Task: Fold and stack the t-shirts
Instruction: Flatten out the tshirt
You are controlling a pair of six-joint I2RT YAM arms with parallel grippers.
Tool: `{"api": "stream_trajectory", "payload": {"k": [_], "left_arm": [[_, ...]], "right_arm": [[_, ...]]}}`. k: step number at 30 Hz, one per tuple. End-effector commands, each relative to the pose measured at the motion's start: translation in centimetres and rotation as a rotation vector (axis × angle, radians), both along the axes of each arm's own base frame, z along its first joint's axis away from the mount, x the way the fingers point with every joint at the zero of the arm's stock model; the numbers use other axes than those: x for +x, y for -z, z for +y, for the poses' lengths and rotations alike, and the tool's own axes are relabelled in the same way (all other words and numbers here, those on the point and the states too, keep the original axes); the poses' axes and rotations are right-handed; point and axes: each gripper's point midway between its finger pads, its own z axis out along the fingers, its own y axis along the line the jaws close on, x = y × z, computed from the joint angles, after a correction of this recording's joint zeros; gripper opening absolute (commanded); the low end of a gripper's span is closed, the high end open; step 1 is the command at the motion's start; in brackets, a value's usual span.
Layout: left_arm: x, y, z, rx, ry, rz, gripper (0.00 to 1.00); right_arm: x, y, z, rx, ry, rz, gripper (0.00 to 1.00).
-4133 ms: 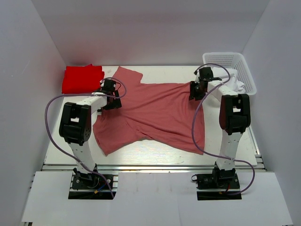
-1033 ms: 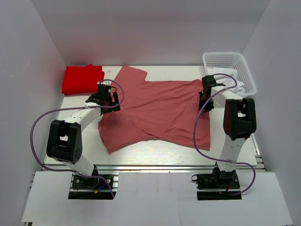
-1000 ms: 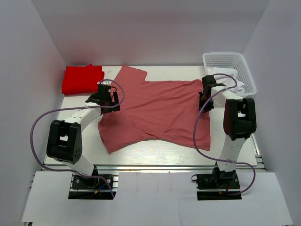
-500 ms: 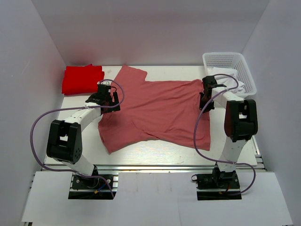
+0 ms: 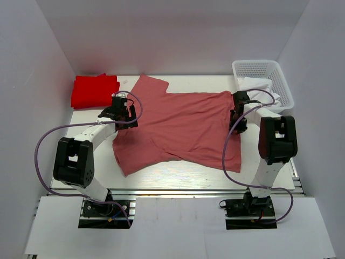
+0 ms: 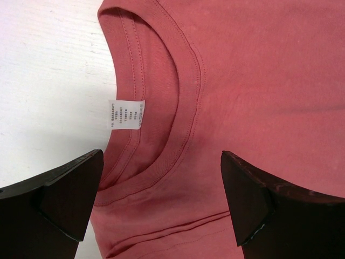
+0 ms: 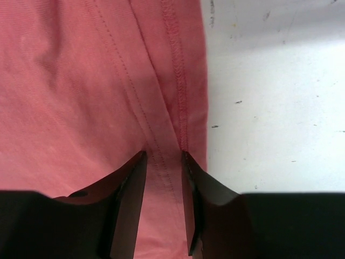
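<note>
Basket [image 5: 259, 63]: white mesh, stood at the table's [image 5: 178, 170] far right corner; crumpled white cloth [image 5: 260, 84] lay inside.
Pink t-shirt [image 5: 183, 127]: was spread flat across the middle of the table, outside the basket.
Red t-shirt [image 5: 94, 90]: lay folded at the far left corner.
Left gripper [image 6: 161, 162]: jaws were wide apart over the pink collar and its white tag [image 6: 126, 114], holding nothing.
Right gripper [image 7: 161, 156]: fingers were slightly apart at the pink t-shirt's right hem.
</note>
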Motion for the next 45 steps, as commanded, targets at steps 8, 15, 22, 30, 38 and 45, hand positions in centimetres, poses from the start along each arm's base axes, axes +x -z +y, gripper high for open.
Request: {"api": "stream_trajectory", "payload": {"k": [8, 15, 22, 30, 38, 45], "left_arm": [[0.8, -0.6, -0.5, -0.014, 0.018, -0.024, 1.00], [0.8, -0.6, -0.5, -0.014, 0.018, -0.024, 1.00], [0.8, -0.6, -0.5, -0.014, 0.018, -0.024, 1.00], [0.8, -0.6, -0.5, -0.014, 0.018, -0.024, 1.00], [1.3, -0.5, -0.8, -0.021, 0.024, -0.021, 1.00], [1.4, 0.0, -1.0, -0.025, 0.030, -0.008, 1.00]], "right_arm": [[0.0, -1.5, -0.6, 0.015, 0.023, -0.046, 0.41], [-0.3, -1.2, 0.8, 0.083, -0.013, -0.037, 0.30], [0.0, -1.9, 2.1, 0.153, -0.052, -0.066, 0.17], [0.4, -2.6, -1.1, -0.013, 0.078, -0.097, 0.00], [-3.3, -4.5, -4.9, -0.193, 0.289, -0.066, 0.00], [-3.2, -2.4, -4.8, -0.192, 0.282, -0.004, 0.00]]}}
